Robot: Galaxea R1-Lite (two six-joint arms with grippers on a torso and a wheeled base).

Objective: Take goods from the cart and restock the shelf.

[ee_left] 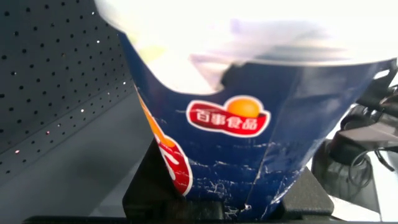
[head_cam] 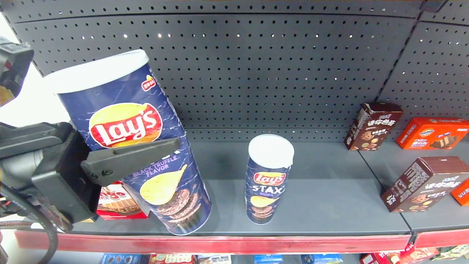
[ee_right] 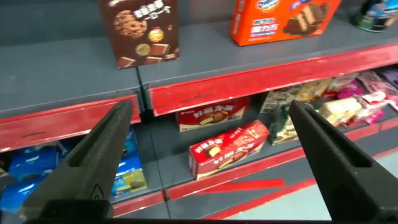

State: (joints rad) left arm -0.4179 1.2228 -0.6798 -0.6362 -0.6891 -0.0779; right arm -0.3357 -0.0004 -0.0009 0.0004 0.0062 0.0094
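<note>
Grey pegboard (head_cam: 274,73) backs the dark shelf (head_cam: 329,190) before me, and a red strip (head_cam: 220,244) runs along the shelf's front edge. Biggest thing in the head view is the blue chip can (head_cam: 124,121) with its white lid, which my left claw (head_cam: 146,154) pinches around the middle; one black finger (head_cam: 128,159) crosses the can's front. This can leans, lid toward my left and base low over the shelf's left front. Whether the base touches the shelf, I cannot tell. From the left wrist the can's blue wall (ee_left: 249,143) rises between my two pads.

My right claw (ee_right: 210,109) hangs spread wide, gripping nothing, over the lower shelves where a red carton (ee_right: 227,149) lies.

Near the shelf's middle a second can (head_cam: 269,179) stands upright, well apart from the one I hold. On the right a brown box (head_cam: 421,183) lies near the front, another brown box (head_cam: 372,126) leans at the back, and an orange box (head_cam: 432,132) sits beside that one. Behind my held can a small red box (head_cam: 117,205) peeks out
</note>
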